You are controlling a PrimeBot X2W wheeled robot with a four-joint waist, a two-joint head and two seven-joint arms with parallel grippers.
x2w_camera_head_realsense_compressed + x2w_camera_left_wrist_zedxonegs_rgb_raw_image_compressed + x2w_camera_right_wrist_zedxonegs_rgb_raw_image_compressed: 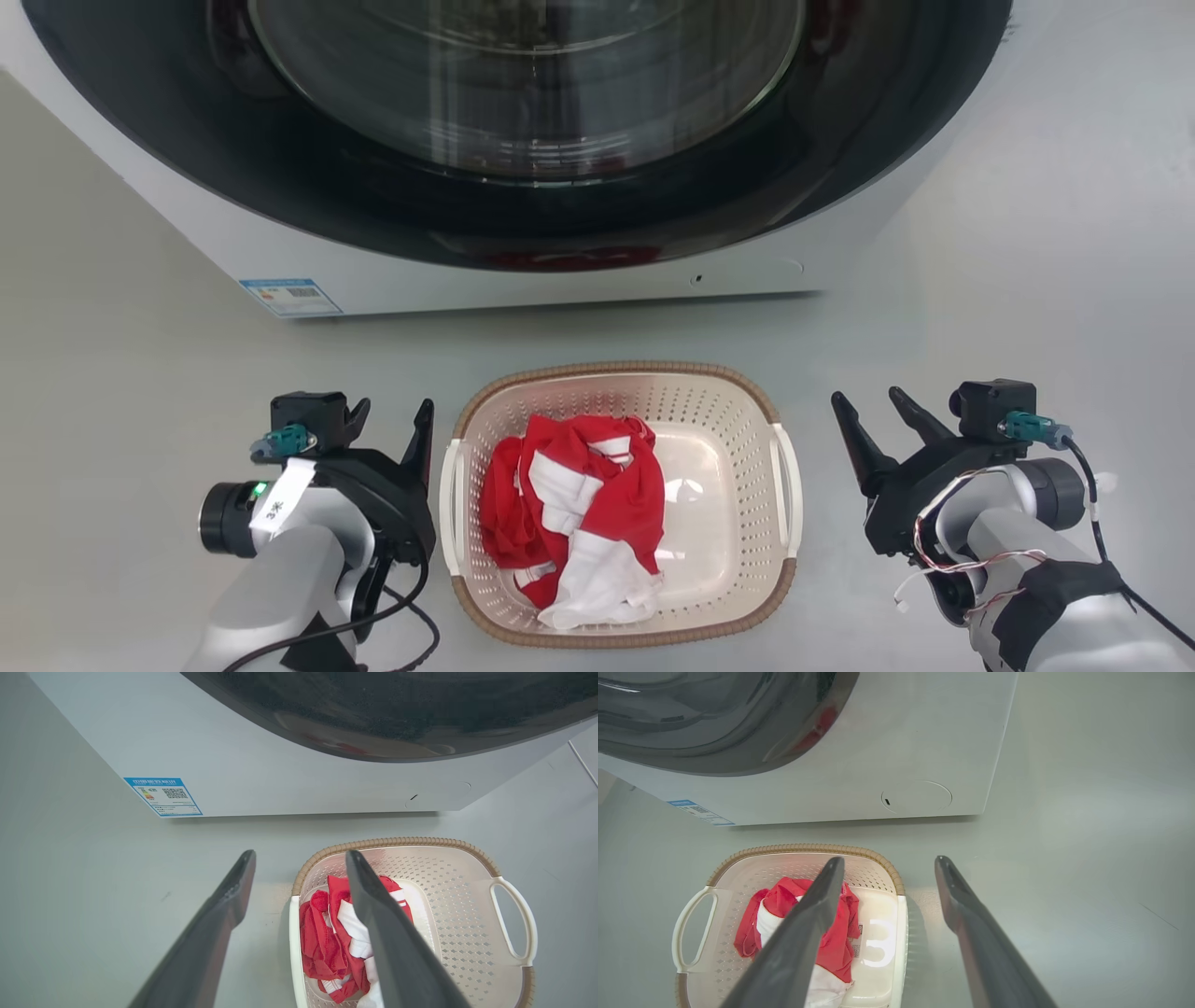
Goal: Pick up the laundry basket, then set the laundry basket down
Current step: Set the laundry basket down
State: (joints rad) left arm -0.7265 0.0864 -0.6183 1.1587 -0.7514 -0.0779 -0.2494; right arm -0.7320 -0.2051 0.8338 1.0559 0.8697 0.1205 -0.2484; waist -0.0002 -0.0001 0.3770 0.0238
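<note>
Cream-white laundry basket sits on the floor just in front of the washing machine, red-white clothes inside. Left gripper and right gripper are both spread open, flanking it, no contact. Suggest: straddle the side handles, close both together, lift level.

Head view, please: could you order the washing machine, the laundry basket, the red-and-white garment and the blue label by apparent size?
Largest to smallest:
washing machine, cut off by the frame
laundry basket
red-and-white garment, inside the basket
blue label, on the machine's front
</note>
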